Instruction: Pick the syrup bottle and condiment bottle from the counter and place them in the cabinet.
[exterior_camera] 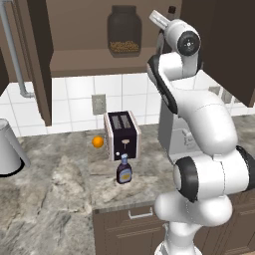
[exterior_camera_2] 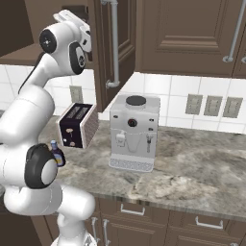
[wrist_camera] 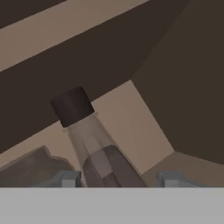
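The syrup bottle point(wrist_camera: 103, 148), brown with a dark cap, lies tilted between my fingertips point(wrist_camera: 65, 178) inside the cabinet point(exterior_camera: 94, 62), with its cap pointing up. My gripper point(wrist_camera: 119, 178) is shut on its body, raised to shelf height at the cabinet's right end. The hand point(exterior_camera: 160, 20) reaches into the opening above the arm's top joint. The condiment bottle point(exterior_camera: 124, 170), small and dark with a blue cap and yellow label, stands upright on the counter in front of the toaster. It shows again beside my arm's lower joint point(exterior_camera_2: 57, 154).
A big dark glass jar point(exterior_camera: 124, 31) stands on the cabinet shelf to the left of my hand. On the counter are a toaster point(exterior_camera: 122, 134), an orange point(exterior_camera: 98, 142), a coffee machine point(exterior_camera_2: 134, 132) and a pale kettle point(exterior_camera: 7, 149). An open cabinet door point(exterior_camera_2: 113, 48) hangs to the right of the hand.
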Controlling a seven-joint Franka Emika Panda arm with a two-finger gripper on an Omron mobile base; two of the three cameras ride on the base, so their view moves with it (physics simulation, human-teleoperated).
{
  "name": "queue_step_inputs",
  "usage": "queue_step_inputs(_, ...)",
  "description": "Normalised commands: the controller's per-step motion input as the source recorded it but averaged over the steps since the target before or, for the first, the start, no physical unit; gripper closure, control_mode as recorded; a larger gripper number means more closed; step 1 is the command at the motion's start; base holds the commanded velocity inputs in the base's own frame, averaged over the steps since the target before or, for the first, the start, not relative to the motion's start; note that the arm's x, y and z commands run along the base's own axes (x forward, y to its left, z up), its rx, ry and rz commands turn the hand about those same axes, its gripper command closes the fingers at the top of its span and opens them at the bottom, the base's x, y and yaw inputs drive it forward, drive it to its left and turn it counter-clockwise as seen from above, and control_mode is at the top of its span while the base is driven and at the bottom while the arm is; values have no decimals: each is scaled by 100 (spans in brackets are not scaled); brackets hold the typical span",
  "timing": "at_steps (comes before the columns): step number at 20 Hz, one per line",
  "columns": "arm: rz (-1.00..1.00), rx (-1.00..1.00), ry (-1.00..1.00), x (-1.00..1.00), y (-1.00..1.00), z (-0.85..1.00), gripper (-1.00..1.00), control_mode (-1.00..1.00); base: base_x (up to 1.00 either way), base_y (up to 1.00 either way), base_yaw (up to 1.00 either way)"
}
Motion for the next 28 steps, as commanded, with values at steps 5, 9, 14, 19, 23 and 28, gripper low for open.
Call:
queue_step_inputs(5, 0, -2, 0, 22, 1, -1, 100, -100, 0, 0, 0)
queue_step_inputs(9, 0, -2, 0, 38, 0, -3, 100, -100, 0, 0, 0)
queue_step_inputs(14, 0, -2, 0, 44, 0, -12, 100, -100, 0, 0, 0)
queue_step_inputs(19, 0, -4, 0, 43, 0, -25, 100, -100, 0, 0, 0)
queue_step_inputs(23, 0, -6, 0, 43, 0, -37, 100, -100, 0, 0, 0)
queue_step_inputs(28, 0, -3, 0, 37, -5, -41, 100, -100, 0, 0, 0)
